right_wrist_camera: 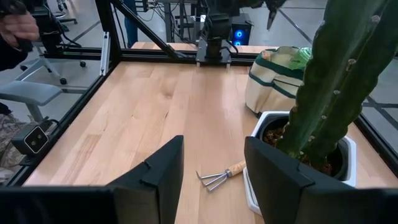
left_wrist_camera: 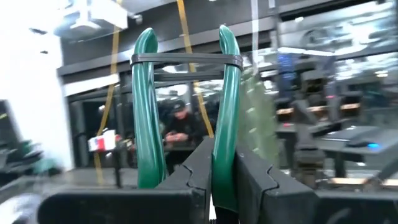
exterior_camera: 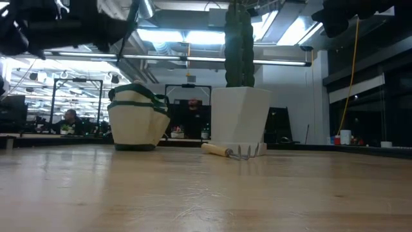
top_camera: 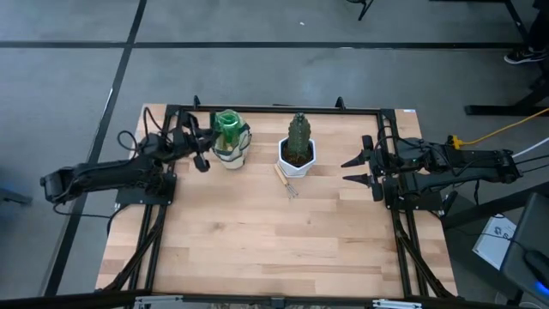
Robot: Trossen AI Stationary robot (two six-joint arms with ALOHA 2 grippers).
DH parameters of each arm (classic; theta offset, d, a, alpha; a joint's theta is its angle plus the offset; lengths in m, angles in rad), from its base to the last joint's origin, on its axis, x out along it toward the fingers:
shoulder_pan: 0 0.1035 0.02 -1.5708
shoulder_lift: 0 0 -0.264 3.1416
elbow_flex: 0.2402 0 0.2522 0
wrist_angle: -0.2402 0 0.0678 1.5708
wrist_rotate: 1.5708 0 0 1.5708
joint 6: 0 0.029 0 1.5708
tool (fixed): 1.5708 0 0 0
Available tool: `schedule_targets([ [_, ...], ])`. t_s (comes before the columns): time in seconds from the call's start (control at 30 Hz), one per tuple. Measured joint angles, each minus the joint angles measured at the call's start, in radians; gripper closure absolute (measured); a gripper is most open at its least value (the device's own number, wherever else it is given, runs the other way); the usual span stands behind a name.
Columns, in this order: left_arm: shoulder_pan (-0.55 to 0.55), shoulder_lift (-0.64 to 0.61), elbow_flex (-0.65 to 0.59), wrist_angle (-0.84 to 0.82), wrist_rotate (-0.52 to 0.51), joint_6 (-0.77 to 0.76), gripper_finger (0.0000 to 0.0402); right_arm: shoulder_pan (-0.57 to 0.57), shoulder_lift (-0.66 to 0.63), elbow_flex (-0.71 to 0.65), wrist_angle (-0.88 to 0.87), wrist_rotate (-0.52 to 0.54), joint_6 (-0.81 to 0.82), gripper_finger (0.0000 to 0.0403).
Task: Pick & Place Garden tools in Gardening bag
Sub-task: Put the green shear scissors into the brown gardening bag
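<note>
Beige canvas with dark green trim: we count one gardening bag (top_camera: 231, 146) on the wooden tabletop (top_camera: 266, 232), just beside the left gripper (top_camera: 202, 160). Something translucent green, likely the spray bottle (top_camera: 228, 123), sticks out of the bag's top. In the left wrist view the left gripper's jaws are pressed together on one of the two green handles (left_wrist_camera: 225, 112) of a pair of garden shears, which rise side by side in front of them.

We count one hand fork (top_camera: 285, 182), thin, with a pale wooden handle and metal tines, lying flat against the white pot (top_camera: 296, 158) of the single cactus (top_camera: 298, 133). It sits ahead of the right gripper (top_camera: 356, 169), whose jaws stand wide apart and hold nothing.

We see no trowel or shears on the tabletop; the bag's inside is hidden from us. Blurred people show in the room beyond.
</note>
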Motion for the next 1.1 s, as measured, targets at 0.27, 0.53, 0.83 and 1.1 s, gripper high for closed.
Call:
schedule_targets([
  [0.27,0.059,0.084,-0.047,0.112,-0.028,-0.042,0.0369,0.000,0.000,0.000,0.000,0.000,0.000,0.0231],
  [0.53,0.062,0.240,-0.047,0.187,-0.098,-0.057,0.0368,0.000,0.000,0.000,0.000,0.000,0.000,0.0231],
  [0.83,0.062,0.393,-0.040,0.335,-0.186,-0.095,0.0368,0.000,0.000,0.000,0.000,0.000,0.000,0.0231],
  [1.1,0.062,0.529,0.031,0.369,-0.189,-0.196,0.0366,0.000,0.000,0.000,0.000,0.000,0.000,0.0231],
])
